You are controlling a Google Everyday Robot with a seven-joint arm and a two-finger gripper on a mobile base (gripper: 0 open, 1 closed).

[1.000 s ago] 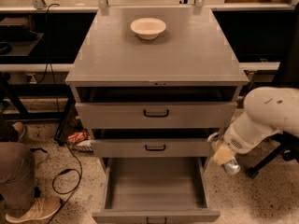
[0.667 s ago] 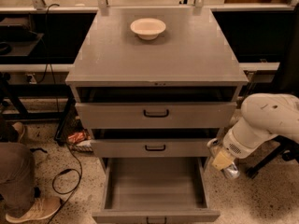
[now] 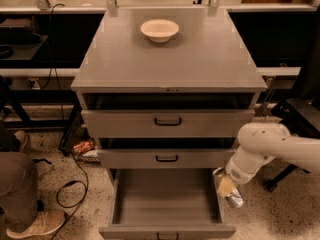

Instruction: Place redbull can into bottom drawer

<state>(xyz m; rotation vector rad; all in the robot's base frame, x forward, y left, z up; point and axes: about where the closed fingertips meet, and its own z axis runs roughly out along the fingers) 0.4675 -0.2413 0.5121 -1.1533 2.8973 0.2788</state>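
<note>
The deep grey metal bottom drawer [image 3: 165, 204] stood pulled open, nothing lying in it. Just beside its right wall, outside it, the white arm's gripper [image 3: 227, 188] hung with its fingers closed around the slim silver redbull can [image 3: 234, 199], which was tilted. Against a second earlier, gripper and can had dropped lower and drifted left toward the opening. The lowering seemed under way, but the can was not yet over the cavity. Behind, the shallower grey middle drawer [image 3: 166, 158], the top drawer [image 3: 167, 121] and the cream bowl [image 3: 159, 30] on the grey table [image 3: 167, 69] were unchanged.
</note>
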